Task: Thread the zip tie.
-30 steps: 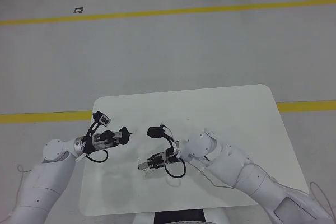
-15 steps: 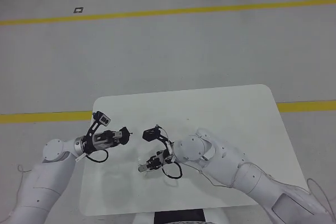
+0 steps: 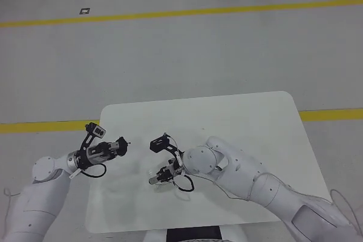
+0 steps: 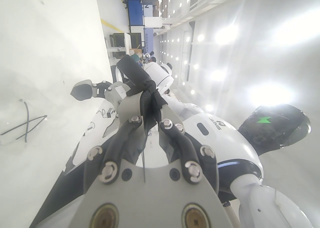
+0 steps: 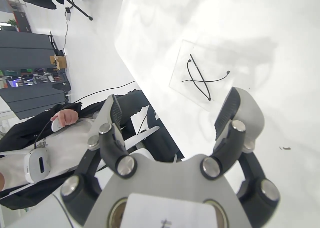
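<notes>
Clamping a thin black zip tie [image 4: 144,161], the left jaws are fully closed and raised over the left side of the counter [image 3: 248,121]. The right jaws stand wide apart, holding nothing, just above the loose zip ties [image 5: 200,81], which lie crossed on a clear sheet [image 5: 178,63] left of centre, toward the near edge.

Risk: closing at the crossing would probably lift more than one tie or snag the sheet, and the slim held strip may twist or slip.

Markings: a white label [image 5: 170,211] on the right wrist plate is cut off and unreadable.

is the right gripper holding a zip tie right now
No, the right gripper is open and empty, while the zip ties lie crossed on the table beyond it.
</notes>
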